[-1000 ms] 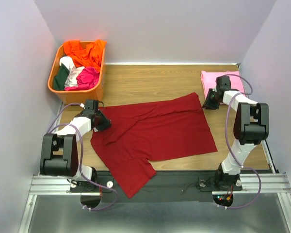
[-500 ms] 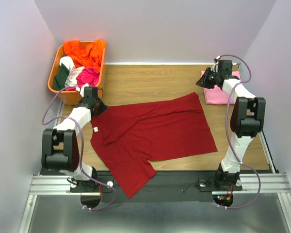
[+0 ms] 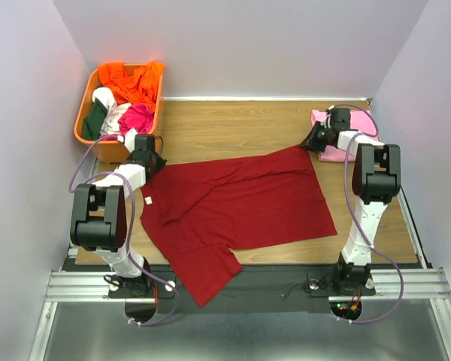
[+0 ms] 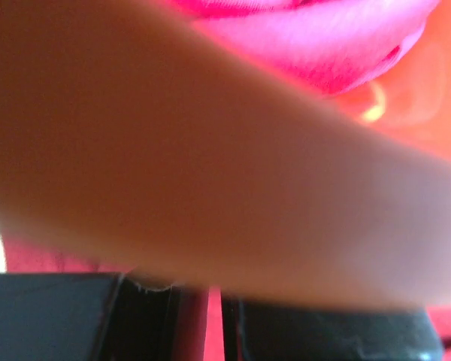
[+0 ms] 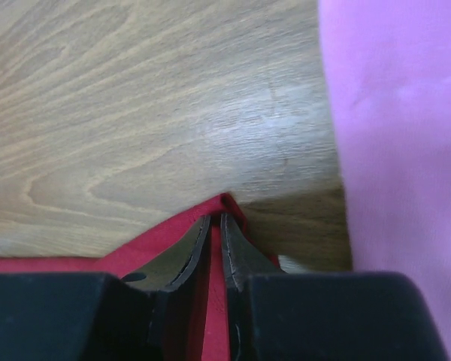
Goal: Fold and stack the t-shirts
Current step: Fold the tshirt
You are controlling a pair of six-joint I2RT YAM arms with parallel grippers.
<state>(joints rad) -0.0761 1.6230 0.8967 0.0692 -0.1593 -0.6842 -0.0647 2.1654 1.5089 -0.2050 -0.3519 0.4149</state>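
The maroon t-shirt (image 3: pixel 240 203) lies spread flat on the wooden table, one sleeve hanging over the near edge. My left gripper (image 3: pixel 152 164) is at its far left corner, right beside the orange basket, and its jaws (image 4: pixel 214 301) are shut on a strip of the red cloth (image 4: pixel 214 335). At the far right corner, my right gripper (image 3: pixel 310 144) is shut on the shirt; the wrist view shows the red corner (image 5: pixel 222 203) pinched between the fingertips (image 5: pixel 216 219). The light pink t-shirt (image 3: pixel 363 122) (image 5: pixel 398 150) lies folded at the back right, just beyond the right gripper.
The orange basket (image 3: pixel 83 120), holding several garments, stands at the back left; its blurred wall (image 4: pixel 210 150) fills most of the left wrist view. Purple walls close the table on three sides. Bare wood (image 3: pixel 233 128) lies behind the shirt.
Both grippers closed. The left one moved back to the shirt's far left corner by the basket. The right one swung over the pink shirt, then came down onto the far right corner.
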